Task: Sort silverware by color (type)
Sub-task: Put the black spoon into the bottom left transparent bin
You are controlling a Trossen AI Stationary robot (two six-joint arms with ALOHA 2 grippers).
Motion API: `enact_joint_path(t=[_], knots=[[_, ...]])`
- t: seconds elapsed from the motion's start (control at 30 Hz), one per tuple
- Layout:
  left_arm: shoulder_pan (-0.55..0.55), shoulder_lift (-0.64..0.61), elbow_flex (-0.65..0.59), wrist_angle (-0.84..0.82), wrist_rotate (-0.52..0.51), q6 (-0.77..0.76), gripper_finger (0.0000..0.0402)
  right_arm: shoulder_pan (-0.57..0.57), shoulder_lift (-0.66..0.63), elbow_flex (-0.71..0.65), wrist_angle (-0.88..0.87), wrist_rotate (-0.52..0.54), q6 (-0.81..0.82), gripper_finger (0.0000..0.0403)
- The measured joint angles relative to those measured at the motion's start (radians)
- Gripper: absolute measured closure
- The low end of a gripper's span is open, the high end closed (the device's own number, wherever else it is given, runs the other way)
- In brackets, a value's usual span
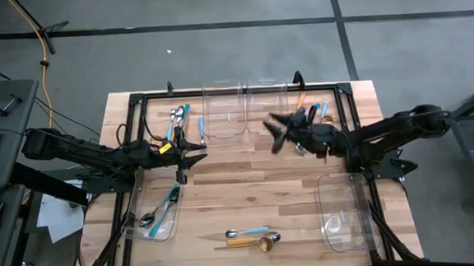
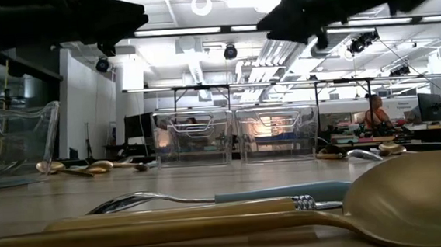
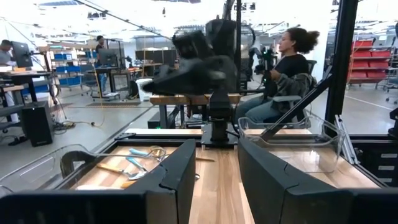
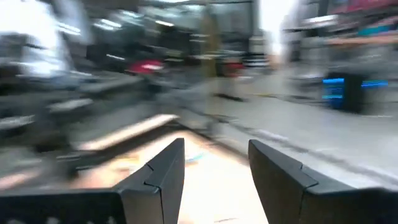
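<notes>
silverware: three pieces (image 1: 252,237) near front edge, two in bin (image 1: 154,223).

no readable text, labels, numbers — none

We're in a big open robotics lab or workshop, no question. Exposed ducts and strip lights (image 2: 222,30) run across a white ceiling, the floor is bare grey concrete (image 1: 213,6), and more workbenches (image 3: 28,78) stretch back with monitors and blue storage bins. Red shelving (image 3: 370,62) lines one wall. A seated person (image 3: 283,81) works at a station behind the wooden table (image 1: 249,190).
</notes>
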Motion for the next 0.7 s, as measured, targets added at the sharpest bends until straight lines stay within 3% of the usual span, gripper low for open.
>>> enact_joint_path(t=[0.13,0.33,0.4,0.53,0.7], knots=[[0.0,0.0,0.0,0.0,0.0,0.002,0.0291,-0.082,-0.028,0.185,-0.417,0.161,0.044,0.024],[0.0,0.0,0.0,-0.001,-0.003,-0.001,0.0291,-0.271,0.014,0.511,-1.227,0.131,0.311,0.024],[0.0,0.0,0.0,-0.005,-0.003,-0.001,0.0291,-0.341,0.04,0.59,-1.412,0.091,0.372,0.024],[0.0,0.0,0.0,-0.003,-0.003,-0.001,0.0291,-0.479,0.082,0.64,-1.625,-0.026,0.454,0.024],[0.0,0.0,0.0,-0.001,-0.003,-0.001,0.0291,-0.592,0.098,0.524,-1.617,-0.204,0.494,0.024]])
